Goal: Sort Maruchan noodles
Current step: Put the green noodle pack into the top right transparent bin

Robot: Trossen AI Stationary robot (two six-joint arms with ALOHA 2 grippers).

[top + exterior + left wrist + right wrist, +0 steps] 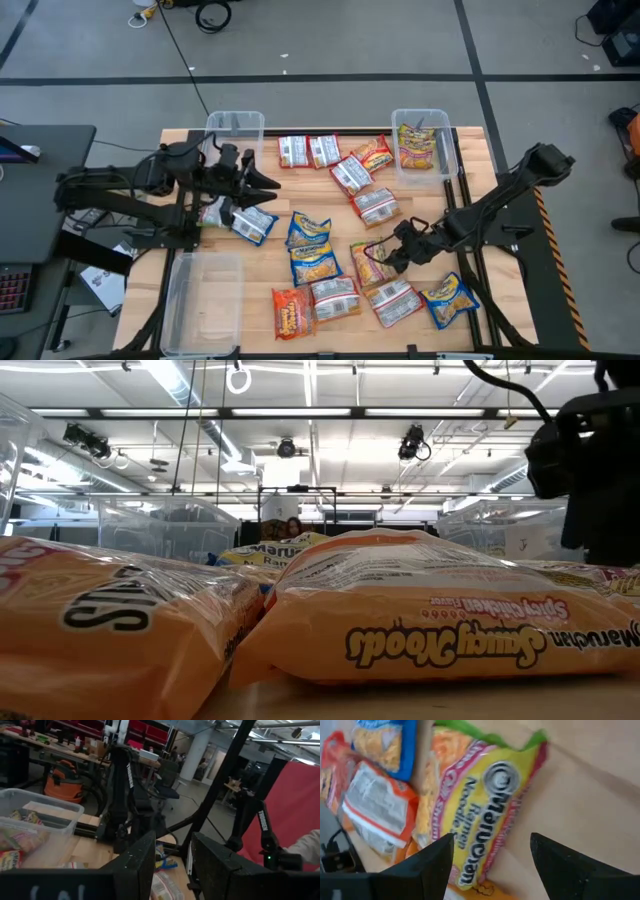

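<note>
Judging the flat crinkly plastic Maruchan noodle packets (330, 250), scattered mid-table on the pale wooden tabletop (480, 190), we thought them light, slippery and brittle inside; edge grips seemed safest. Our right gripper (490, 860) hung spread above a yellow-pink packet (487, 805). We couldn't tell the left gripper's (268, 183) jaws.

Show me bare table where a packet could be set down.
Free: the wood between the left bin and right bin edges is crowded; bare patches lie beside the near-left bin and right of the right gripper. Centre is packed with noodle packets.
</note>
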